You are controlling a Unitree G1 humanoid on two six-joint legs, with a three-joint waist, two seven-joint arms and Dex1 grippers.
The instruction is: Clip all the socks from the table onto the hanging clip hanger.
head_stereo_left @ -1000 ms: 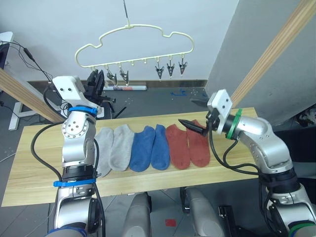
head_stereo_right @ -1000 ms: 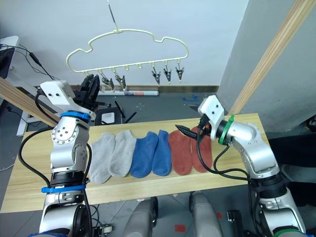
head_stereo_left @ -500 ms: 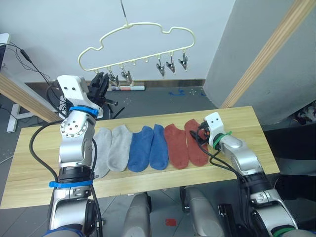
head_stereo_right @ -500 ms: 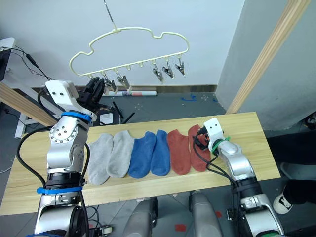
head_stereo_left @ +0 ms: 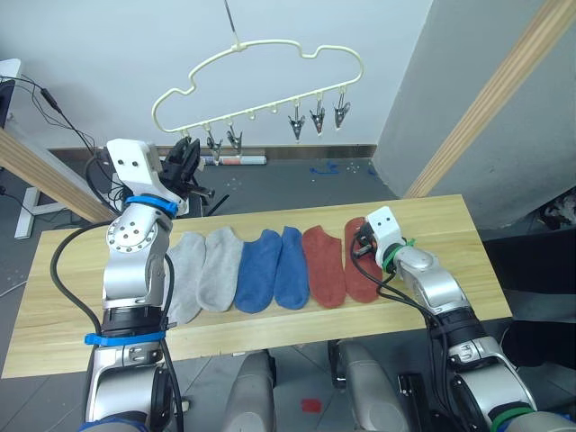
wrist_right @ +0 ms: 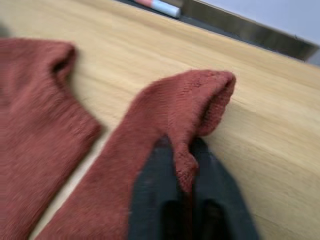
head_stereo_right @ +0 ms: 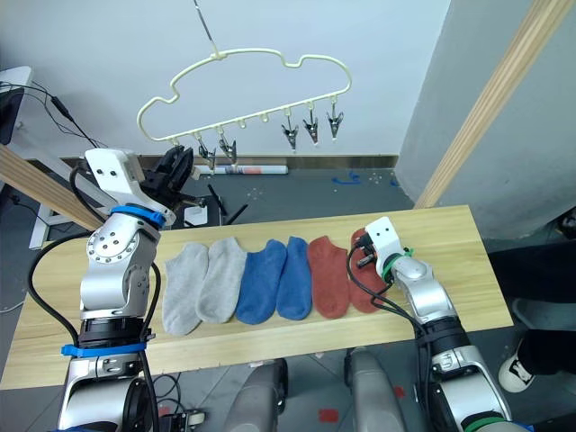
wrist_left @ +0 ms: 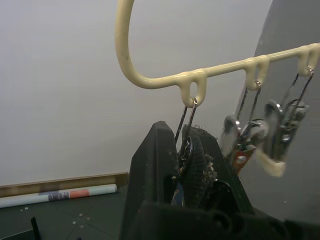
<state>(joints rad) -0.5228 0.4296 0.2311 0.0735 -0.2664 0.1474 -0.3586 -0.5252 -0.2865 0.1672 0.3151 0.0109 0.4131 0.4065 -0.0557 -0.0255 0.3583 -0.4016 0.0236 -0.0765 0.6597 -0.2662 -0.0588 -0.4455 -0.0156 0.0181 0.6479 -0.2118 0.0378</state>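
Six socks lie in a row on the table [head_stereo_left: 72, 297], none clipped yet; taking the hanger [head_stereo_left: 261, 76] as landmark, all lie below it, the red pair under and past its right end. My right gripper [wrist_right: 182, 172] is pinched shut on a fold of cuff of the outermost red sock [wrist_right: 165, 125], the rest of that sock flat on the wood. My left gripper [wrist_left: 185, 155] is up at the hanger's left end, fingers closed around the leftmost clip [wrist_left: 186, 131], apparently squeezing it. I judge the sock light, limp and stretchy: it will droop once lifted, so hold near the cuff edge and present a doubled fold to the clip.
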